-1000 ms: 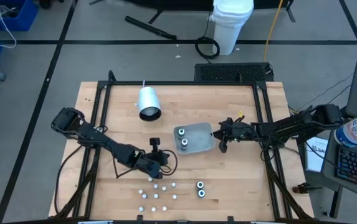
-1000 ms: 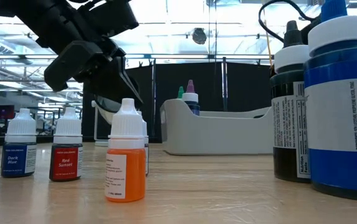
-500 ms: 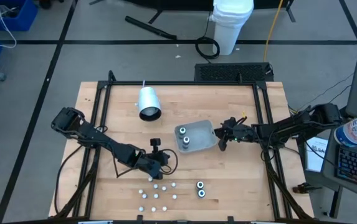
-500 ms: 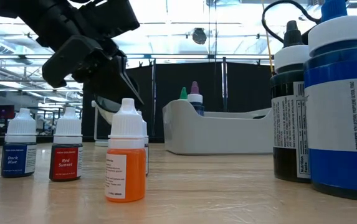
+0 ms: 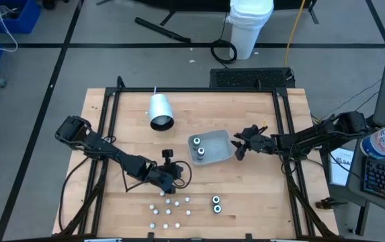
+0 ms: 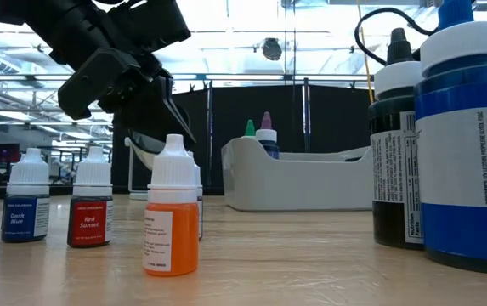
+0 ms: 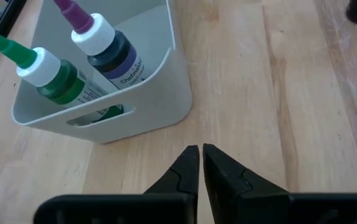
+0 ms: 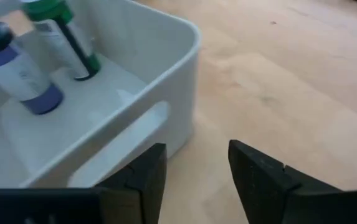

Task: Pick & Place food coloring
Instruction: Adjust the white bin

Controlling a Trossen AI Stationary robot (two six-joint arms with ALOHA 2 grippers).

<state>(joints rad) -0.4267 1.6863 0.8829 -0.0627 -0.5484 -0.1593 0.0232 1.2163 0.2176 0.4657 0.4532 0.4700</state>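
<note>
Several small food coloring bottles (image 5: pixel 168 207) stand on their bases near the table's front edge, and two wider ones (image 5: pixel 216 204) to their right. In the low view an orange bottle (image 6: pixel 172 212) is nearest. The grey tray (image 5: pixel 220 149) rests flat mid-table and holds a green-tipped bottle (image 7: pixel 44 74) and a purple-tipped one (image 7: pixel 106 50). My left gripper (image 7: pixel 199 152) hovers shut between the small bottles and the tray, holding nothing. My right gripper (image 8: pixel 197 155) stands open just off the tray's right end wall (image 8: pixel 166 106), with nothing between its fingers.
A white cylinder (image 5: pixel 159 111) lies on its side at the far left of the table. A black frame (image 5: pixel 195 91) runs along the table's edges. Bare wood lies to the right of the wider bottles and between the tray and the far edge.
My right gripper has opened beside the tray's right end and turned a little at the wrist, backing off and rising slightly. The tray with its two bottles has shifted slightly. My left arm has kept still.
</note>
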